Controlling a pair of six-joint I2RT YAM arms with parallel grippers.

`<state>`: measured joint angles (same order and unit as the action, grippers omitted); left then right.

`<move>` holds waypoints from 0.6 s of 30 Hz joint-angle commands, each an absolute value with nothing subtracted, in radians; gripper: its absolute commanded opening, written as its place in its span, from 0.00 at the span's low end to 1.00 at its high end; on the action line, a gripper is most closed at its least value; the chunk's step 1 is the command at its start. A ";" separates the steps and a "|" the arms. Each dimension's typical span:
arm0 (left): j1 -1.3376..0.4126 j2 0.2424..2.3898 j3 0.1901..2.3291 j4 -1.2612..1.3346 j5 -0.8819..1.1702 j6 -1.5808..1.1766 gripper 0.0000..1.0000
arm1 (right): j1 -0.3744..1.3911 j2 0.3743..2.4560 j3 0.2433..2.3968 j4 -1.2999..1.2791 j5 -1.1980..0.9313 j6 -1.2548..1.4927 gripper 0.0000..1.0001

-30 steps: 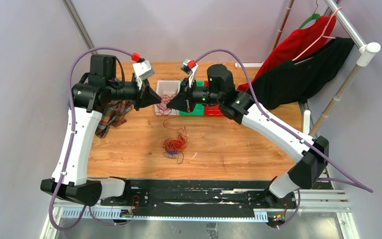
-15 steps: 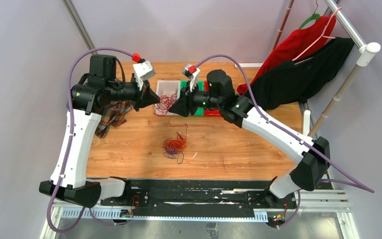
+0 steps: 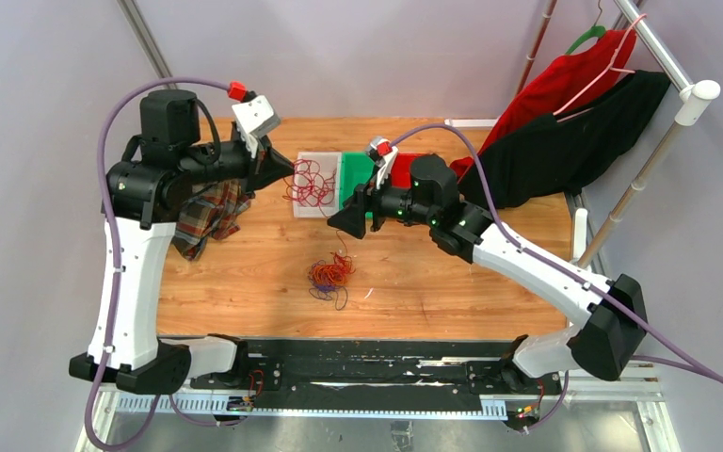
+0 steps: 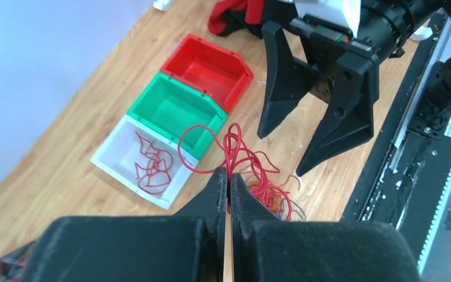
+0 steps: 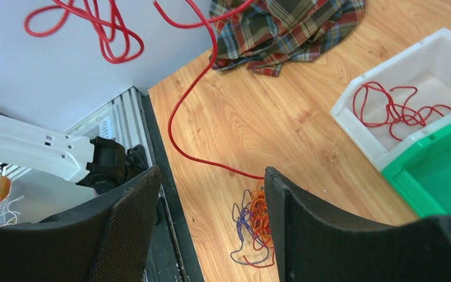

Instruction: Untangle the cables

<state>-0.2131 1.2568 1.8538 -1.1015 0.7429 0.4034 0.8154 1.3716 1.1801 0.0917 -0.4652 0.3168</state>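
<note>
Across the wooden table, a plaid cloth lay crumpled at the far left edge, and three bins stood in a row along the far side: a white bin, a green bin and a red bin, each touching the next. Above the white bin hung the left gripper, clenched tight, its two fingers pressed together on a red cable. That cable rose from between the fingertips in loose loops, which dangled in the air just beside the gripper, on the side toward the bins. From the loops one long run dropped to the table and reached a tangle of orange, dark purple and red wire lying near the table's middle, below the right gripper. Facing the left gripper from the other side of the loops, the right gripper stood spread wide and empty, its jaws clear of the cable, with the tangle below it on the wood. Inside the white bin lay a separate red strand, curled loosely on the floor of the bin.
</note>
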 commanded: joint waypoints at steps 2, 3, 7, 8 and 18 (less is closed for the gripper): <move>-0.222 1.247 1.951 -1.079 0.753 0.439 0.01 | 0.831 1.393 1.151 0.209 -0.504 0.348 0.66; -0.222 1.246 1.956 -1.080 0.760 0.458 0.01 | 0.833 1.391 1.140 0.226 -0.501 0.351 0.66; -0.225 1.238 1.943 -1.080 0.766 0.494 0.01 | 0.857 1.404 1.133 0.231 -0.447 0.329 0.66; -0.225 1.239 1.948 -1.080 0.764 0.500 0.01 | 0.866 1.411 1.140 0.221 -0.434 0.319 0.67; -0.229 1.281 2.107 -1.068 0.775 0.491 0.01 | 0.922 1.496 1.097 0.249 -0.230 0.239 0.67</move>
<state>-0.2199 1.2602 2.0090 -1.0992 0.7559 0.5083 0.9142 1.4502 1.1290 0.1951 -0.3241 0.2741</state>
